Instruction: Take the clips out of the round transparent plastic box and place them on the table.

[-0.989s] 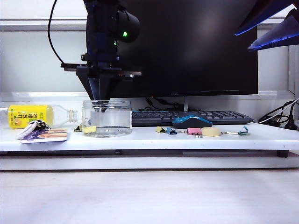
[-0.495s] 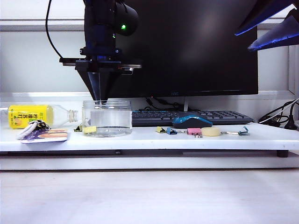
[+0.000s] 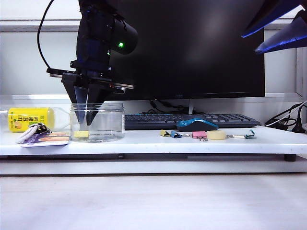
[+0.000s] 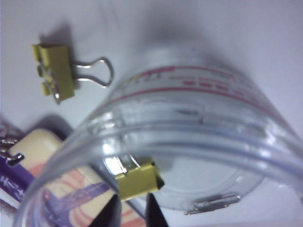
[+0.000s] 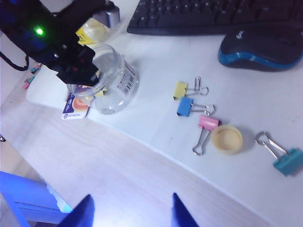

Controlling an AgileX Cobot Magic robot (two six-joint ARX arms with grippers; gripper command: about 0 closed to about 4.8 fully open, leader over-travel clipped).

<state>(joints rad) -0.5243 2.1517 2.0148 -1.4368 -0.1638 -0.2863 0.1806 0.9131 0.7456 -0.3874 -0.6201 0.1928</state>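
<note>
Nearest the exterior camera is bare pale wood, then the white surface [image 3: 153,143] w/ everything on it; places below are given rel. to the round transparent plastic box [image 3: 97,122]. The box stands toward the surface's left end, upright, mouth up. Left pincer [image 3: 85,115] points straight down into that mouth, fingertips [image 4: 112,215] inside the box and parted by a narrow gap, gripping nothing visible. One pale-yellow clip [image 4: 137,179] lies inside the box, on its floor near the wall, directly below/just ahead of the tips, not yet between them; its yellow body is nearest the tips, and its long axis appears to run flat along the floor w/ the wire handles trailing off toward the box wall, though the plastic blurs that. Judgement: next move turns on a short drop onto that body, jaws straddling it across its short side. A second yellow clip [image 4: 54,72] is already out, lying flat on the surface just beside the box, handles pointing away from its body. Well right of the box: coloured clips [image 5: 189,106] and a cream cap [image 5: 226,138], a mouse, keyboard behind. Right pincer [image 5: 130,210] hangs high, far right of the box, jaws wide apart, empty; left arm is clearly nearer.
</note>
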